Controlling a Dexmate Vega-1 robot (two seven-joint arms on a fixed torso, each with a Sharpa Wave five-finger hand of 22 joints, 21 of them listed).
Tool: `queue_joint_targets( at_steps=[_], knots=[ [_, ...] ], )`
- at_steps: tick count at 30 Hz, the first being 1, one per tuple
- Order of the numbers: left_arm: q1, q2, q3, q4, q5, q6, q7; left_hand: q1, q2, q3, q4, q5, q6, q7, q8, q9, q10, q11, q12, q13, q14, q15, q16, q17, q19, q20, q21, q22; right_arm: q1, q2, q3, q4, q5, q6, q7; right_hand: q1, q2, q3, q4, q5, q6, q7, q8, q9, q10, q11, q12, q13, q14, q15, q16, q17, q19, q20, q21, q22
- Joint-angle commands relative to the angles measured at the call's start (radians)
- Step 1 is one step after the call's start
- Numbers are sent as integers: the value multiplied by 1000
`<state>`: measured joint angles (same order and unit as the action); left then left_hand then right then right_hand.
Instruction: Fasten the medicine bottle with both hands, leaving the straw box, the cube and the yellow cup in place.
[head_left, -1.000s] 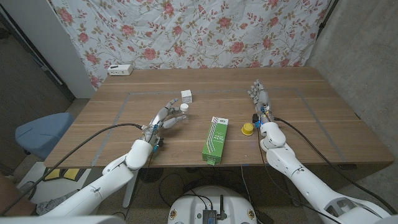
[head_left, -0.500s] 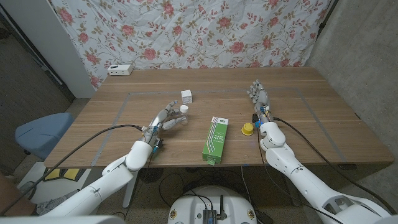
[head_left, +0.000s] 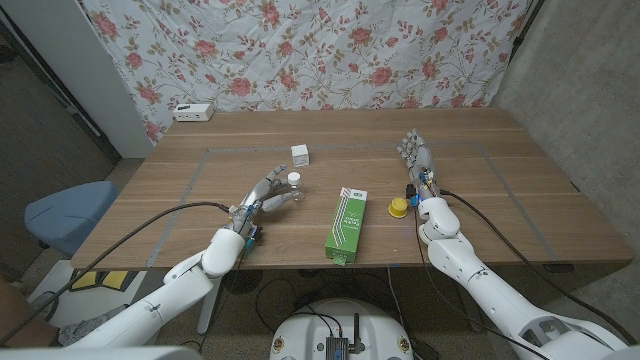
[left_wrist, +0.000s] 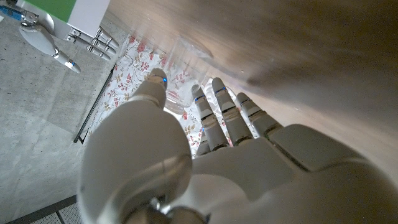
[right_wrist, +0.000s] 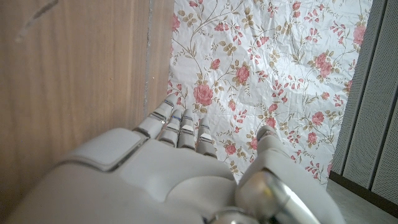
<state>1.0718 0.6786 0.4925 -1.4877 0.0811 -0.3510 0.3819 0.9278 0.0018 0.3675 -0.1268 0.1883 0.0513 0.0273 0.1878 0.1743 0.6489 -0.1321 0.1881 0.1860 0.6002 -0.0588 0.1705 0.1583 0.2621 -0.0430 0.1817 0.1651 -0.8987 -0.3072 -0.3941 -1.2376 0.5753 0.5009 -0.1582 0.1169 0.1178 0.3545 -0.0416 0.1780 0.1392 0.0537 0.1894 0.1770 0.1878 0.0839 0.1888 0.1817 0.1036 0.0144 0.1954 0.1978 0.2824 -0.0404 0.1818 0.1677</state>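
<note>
While the left hand (head_left: 268, 193) wraps its fingers around the clear medicine bottle (head_left: 291, 190) left of the green straw box (head_left: 346, 225), print unreadable, the right hand (head_left: 415, 160) waits empty, fingers extended, beyond the yellow cup (head_left: 398, 207).

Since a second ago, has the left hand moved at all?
Yes, slightly. The left hand has come down a little, its fingers still around the medicine bottle, while the straw box stayed put.
</note>
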Motion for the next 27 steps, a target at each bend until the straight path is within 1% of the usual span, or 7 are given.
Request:
queue_joint_targets(
  at_steps=[1,7,10,19,23,25,27],
  knots=[
    [8,8,4,-1,2,5,3,-6,0,-4,2,-2,5,6,-2,3,-2,-2,-2,2,-7,-133,0,2,-3,-104,5,3,-14,2,3,-6,2,10,-5,-5,4,7,-1,-1,10,1,2,2,2,-2,5,3,6,0,7,3,10,-15,10,0],
    [11,10,4,1,-1,5,5,-6,1,-5,0,-2,8,4,-1,3,-3,-4,-1,1,-9,-133,0,1,-3,-105,5,4,-13,5,2,-3,2,12,-4,-7,4,7,0,-1,12,0,2,2,4,0,5,3,7,0,8,3,11,-15,10,0],
    [13,9,3,1,-1,9,7,-8,5,-8,0,-1,10,-30,-1,3,-6,-5,0,1,-17,-131,-1,2,-4,-104,5,4,-12,6,1,-2,1,10,-6,-8,4,8,0,-1,13,-2,3,2,5,0,5,3,9,2,8,3,11,-15,10,0],
    [12,8,-1,7,-10,-8,9,-19,12,-24,-1,-3,2,-96,-3,3,-59,-24,-10,0,-85,-126,-7,3,-11,-92,5,4,-15,6,0,-4,-4,6,-15,-9,4,10,1,0,21,-9,5,2,6,0,5,3,10,0,8,3,12,-11,10,0],
    [17,10,-6,-3,-17,-1,8,-31,7,-36,1,-6,-2,-109,-4,2,-86,-19,-12,-1,-107,-120,-5,3,-15,-79,4,4,-18,8,1,-5,-3,7,-18,-9,5,11,1,0,22,-11,5,2,6,-1,5,3,9,2,7,3,12,-9,10,0],
    [18,12,-7,-1,-19,-11,6,-34,6,-38,1,-6,-3,-112,-4,2,-92,-19,-12,-1,-112,-120,-5,3,-16,-76,4,4,-19,7,0,-6,-4,6,-18,-9,4,12,1,0,24,-30,4,2,6,2,5,3,9,4,7,2,11,-7,9,0],
    [21,12,-9,-2,-21,-15,8,-38,4,-42,2,-7,-3,-114,-4,2,-102,-19,-13,-2,-119,-119,-5,3,-17,-74,4,4,-20,8,0,-5,-4,6,-19,-10,4,13,1,0,23,-30,4,2,5,1,5,3,9,4,6,2,10,-6,9,0]
  ],
)
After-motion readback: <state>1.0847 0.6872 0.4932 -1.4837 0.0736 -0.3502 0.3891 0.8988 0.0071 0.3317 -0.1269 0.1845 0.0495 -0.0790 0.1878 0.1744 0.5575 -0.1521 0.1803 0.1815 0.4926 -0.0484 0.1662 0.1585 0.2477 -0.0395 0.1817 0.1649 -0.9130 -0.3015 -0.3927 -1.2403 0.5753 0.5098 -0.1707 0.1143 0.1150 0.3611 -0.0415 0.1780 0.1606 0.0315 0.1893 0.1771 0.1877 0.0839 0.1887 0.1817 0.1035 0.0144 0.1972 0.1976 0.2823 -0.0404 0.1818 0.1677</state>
